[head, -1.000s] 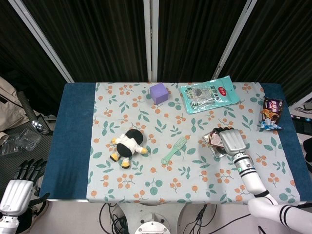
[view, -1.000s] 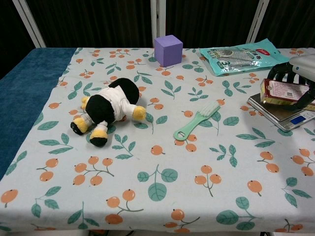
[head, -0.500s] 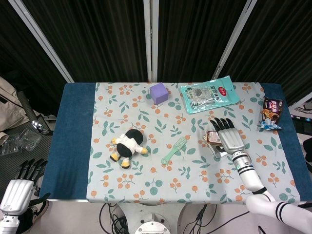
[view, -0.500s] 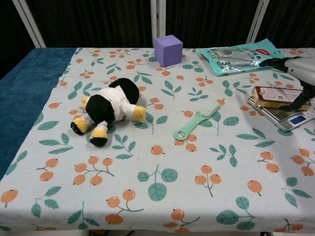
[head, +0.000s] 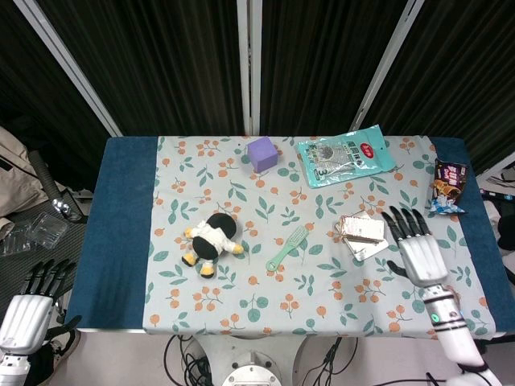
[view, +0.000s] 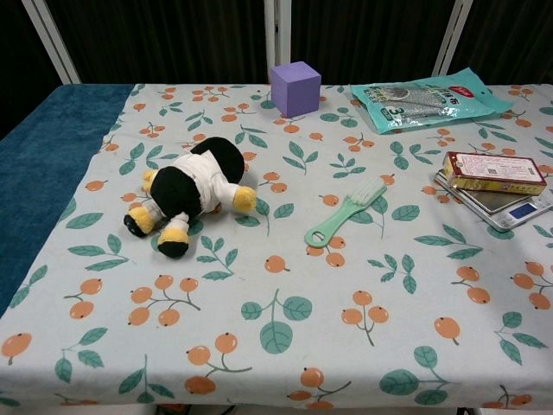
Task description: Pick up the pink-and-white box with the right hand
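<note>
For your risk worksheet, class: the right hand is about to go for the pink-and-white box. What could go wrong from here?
1. The pink-and-white box lies on a small scale, so a sideways push may slide it off or shift the scale.
2. The right hand hovers open beside the box, not over it; closing there would likely grasp nothing.
3. Reaching in from that side, the fingers might catch the scale's edge.

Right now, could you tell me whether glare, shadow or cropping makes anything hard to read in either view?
Head view: even light, soft shadows, slight glare on the teal pouch; the box is small but sharp, and the right hand is open beside it. Chest view: the box is sharp, the scale is cropped at the right edge, and neither hand shows.
</note>
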